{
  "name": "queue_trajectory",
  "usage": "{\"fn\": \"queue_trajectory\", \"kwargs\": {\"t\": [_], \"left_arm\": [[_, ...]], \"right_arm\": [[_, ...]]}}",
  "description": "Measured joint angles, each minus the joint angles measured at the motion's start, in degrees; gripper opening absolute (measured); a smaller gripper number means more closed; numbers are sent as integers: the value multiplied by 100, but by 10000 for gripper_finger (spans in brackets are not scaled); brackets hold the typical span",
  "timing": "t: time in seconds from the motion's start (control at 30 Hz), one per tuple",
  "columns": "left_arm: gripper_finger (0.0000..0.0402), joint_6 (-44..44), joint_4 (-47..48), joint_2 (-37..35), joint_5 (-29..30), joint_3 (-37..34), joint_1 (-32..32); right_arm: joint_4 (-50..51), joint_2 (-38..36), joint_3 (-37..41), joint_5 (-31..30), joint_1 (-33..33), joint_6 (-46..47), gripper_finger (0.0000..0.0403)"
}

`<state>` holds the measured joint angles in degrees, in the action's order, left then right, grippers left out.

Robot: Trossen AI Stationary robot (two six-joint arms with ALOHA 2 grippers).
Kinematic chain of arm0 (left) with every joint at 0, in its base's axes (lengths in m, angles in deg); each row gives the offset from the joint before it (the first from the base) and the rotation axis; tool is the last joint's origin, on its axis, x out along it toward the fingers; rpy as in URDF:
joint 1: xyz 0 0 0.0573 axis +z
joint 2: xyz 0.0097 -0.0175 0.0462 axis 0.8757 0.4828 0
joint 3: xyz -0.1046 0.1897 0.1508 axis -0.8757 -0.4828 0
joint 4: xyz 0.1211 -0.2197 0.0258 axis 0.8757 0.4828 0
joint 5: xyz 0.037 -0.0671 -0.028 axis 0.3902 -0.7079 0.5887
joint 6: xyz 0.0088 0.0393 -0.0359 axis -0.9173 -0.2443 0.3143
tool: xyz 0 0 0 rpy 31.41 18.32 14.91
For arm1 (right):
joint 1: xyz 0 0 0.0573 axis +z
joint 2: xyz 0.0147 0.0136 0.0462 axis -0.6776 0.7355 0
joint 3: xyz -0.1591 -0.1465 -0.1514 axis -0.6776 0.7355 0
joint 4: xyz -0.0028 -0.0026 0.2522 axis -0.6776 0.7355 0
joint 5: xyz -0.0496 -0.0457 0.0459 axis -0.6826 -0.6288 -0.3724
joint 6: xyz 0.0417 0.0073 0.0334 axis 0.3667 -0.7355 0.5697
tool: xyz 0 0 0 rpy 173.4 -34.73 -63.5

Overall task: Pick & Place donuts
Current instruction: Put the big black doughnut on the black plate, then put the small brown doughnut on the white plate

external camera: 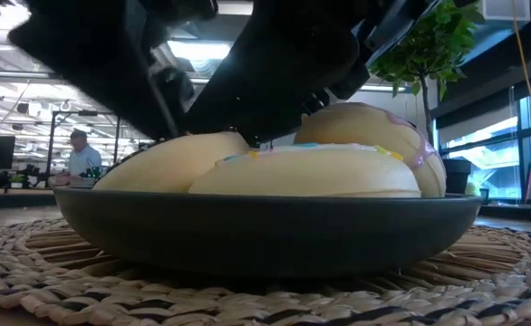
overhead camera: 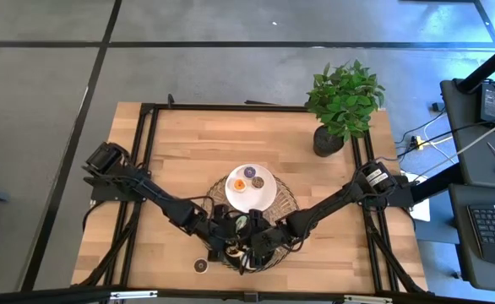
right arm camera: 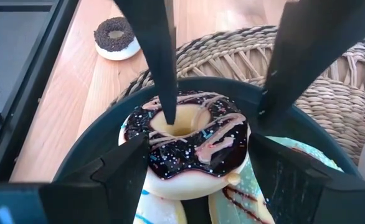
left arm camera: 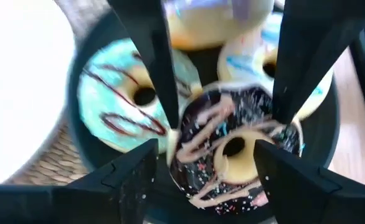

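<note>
A dark plate (right arm camera: 89,155) on a woven mat (right arm camera: 232,56) holds several donuts. On top lies a chocolate donut (right arm camera: 195,149) with pale drizzle, beside a green one (left arm camera: 117,99) and cream ones, one with blue stripes (left arm camera: 257,59) and one with purple-pink icing. Both arms meet over this plate. My left gripper (left arm camera: 227,124) is open and points down, with its fingers on either side of the chocolate donut (left arm camera: 232,155). My right gripper (right arm camera: 217,115) is open too. One of its fingers stands at the donut's hole (right arm camera: 182,127) and the other stands outside its rim. My left gripper straddles the chocolate donut from above; whether its fingertips (left arm camera: 170,124) touch the icing, I cannot tell. My right gripper comes from above with one fingertip (right arm camera: 169,112) at the hole and the other beyond the outer edge; I cannot tell whether either touches. The donut rests on the others.
A white plate (overhead camera: 260,198) with three mini donuts sits just beyond the dark plate on the same mat. A small chocolate donut (overhead camera: 200,266) lies on the bare wood near the near edge. A potted plant (overhead camera: 342,101) stands at the far right corner.
</note>
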<state>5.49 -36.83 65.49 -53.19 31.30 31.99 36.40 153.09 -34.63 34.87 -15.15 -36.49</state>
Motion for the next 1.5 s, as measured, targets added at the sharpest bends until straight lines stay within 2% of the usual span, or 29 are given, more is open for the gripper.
{"fn": "queue_trajectory", "kwargs": {"t": [0.13, 0.27, 0.43, 0.57, 0.7, 0.93, 1.07, 1.13, 1.5], "left_arm": [[270, -39, 51, -266, 231, 0, 0], [275, -32, 260, -560, 210, 0, -10], [275, 440, 433, -820, -353, 2, -120], [275, 461, 472, -826, -982, 2, -284], [272, 543, 594, -813, -1265, 2, -414], [271, 1945, 1506, -811, -1141, 4, -757], [271, 2202, 1581, -775, -648, 4, -972], [271, 2206, 1576, -742, -412, 0, -1098], [271, 2328, 1455, -236, -392, 0, -1616]], "right_arm": [[8, 0, 1, 0, -8, 54, 273], [11, 0, 1, -4, -20, 56, 273], [39, -70, 10, -9, -22, -227, 273], [132, -452, 10, -19, -24, -521, 273], [803, -880, 9, -59, 22, -562, 273], [2179, -1417, 172, -1118, 372, -106, 273], [2601, -1482, 312, -1565, 450, 402, 273], [2869, -1481, 314, -1642, 452, 571, 273], [3117, -1467, 318, -1844, 452, 839, 273]]}}
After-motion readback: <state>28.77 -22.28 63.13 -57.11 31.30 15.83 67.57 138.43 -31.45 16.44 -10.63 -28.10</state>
